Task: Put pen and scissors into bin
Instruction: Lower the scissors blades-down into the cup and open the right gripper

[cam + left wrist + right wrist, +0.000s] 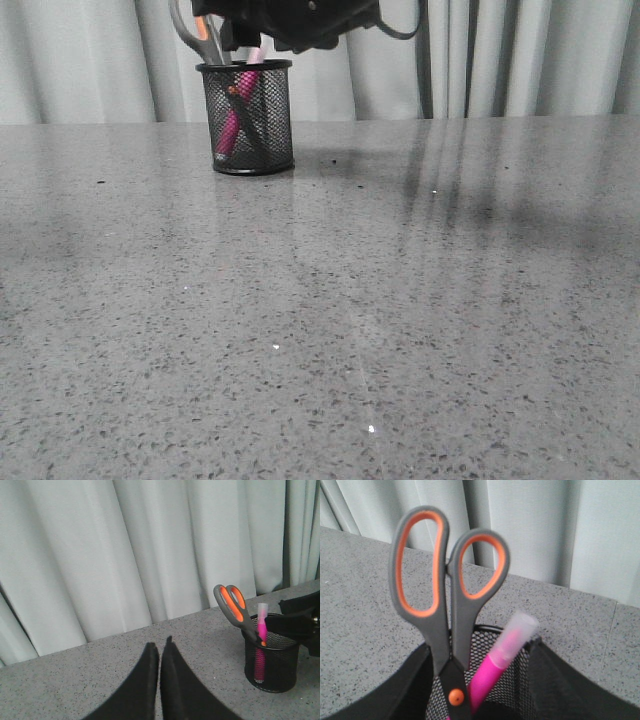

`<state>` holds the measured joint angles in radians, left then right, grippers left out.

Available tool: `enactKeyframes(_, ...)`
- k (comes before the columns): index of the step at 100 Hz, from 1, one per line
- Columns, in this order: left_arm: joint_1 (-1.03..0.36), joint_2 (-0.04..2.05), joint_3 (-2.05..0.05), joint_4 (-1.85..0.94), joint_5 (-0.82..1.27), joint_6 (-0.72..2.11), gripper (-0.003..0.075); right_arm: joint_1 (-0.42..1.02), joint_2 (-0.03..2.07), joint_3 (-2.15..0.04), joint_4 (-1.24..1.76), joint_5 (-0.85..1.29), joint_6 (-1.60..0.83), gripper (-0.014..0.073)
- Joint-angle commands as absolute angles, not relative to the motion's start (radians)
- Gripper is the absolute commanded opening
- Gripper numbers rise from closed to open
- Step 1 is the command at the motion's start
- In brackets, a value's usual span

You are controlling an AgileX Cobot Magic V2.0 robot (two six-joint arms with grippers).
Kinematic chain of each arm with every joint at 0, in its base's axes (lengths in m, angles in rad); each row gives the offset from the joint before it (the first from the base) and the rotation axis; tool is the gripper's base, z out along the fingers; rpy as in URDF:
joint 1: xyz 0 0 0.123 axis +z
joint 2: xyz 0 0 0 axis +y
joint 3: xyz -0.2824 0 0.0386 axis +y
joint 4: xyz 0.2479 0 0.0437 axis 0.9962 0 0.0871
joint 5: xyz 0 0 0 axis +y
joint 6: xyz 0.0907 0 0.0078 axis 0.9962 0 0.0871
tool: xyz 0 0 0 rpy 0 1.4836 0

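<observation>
In the bin (245, 118): scissors (442, 600) and pen (495, 667), as I see them.
Left fingers (148, 680) closed, empty; right fingers (555, 680) spread around bin, holding nothing.

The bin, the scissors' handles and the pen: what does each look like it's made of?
The bin: black wire mesh, probably painted metal; you can see through its wall to the contents. The scissors: matte grey handles with orange loop linings, likely plastic, perhaps rubbery. The pen: glossy magenta barrel with a translucent pale cap, apparently plastic.
</observation>
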<state>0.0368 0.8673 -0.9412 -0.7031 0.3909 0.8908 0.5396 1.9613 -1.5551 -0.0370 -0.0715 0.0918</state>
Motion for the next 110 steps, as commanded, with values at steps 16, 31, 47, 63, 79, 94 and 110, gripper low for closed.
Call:
enactKeyframes(16,0.039,0.858,-0.965,-0.732,0.329,0.882,-0.0019,0.536,1.797,-1.592,-0.069,-0.136,0.083,0.0386)
enactKeyframes(31,0.039,0.858,-0.965,-0.732,0.329,0.882,-0.0019,0.526,1.711,-1.592,-0.084,-0.06,0.083,0.0174)
enactKeyframes(47,0.039,0.856,-0.961,-0.732,0.33,0.882,-0.0019,0.492,1.607,-1.56,-0.091,0.019,0.083,-0.0071)
enactKeyframes(63,0.039,0.818,-0.898,-0.738,0.312,0.882,-0.002,0.456,1.448,-1.369,-0.09,-0.063,0.083,-0.0071)
enactKeyframes(79,0.039,0.701,-0.753,-0.752,0.204,0.882,-0.0019,0.414,1.231,-1.062,-0.091,-0.26,0.083,-0.0071)
enactKeyframes(94,0.039,0.563,-0.601,-0.752,0.171,0.882,-0.0019,0.371,1.038,-0.803,-0.091,-0.318,0.083,-0.0071)
enactKeyframes(110,0.039,0.387,-0.438,-0.813,0.169,0.882,-0.0019,0.333,0.863,-0.556,-0.09,-0.318,0.083,-0.0071)
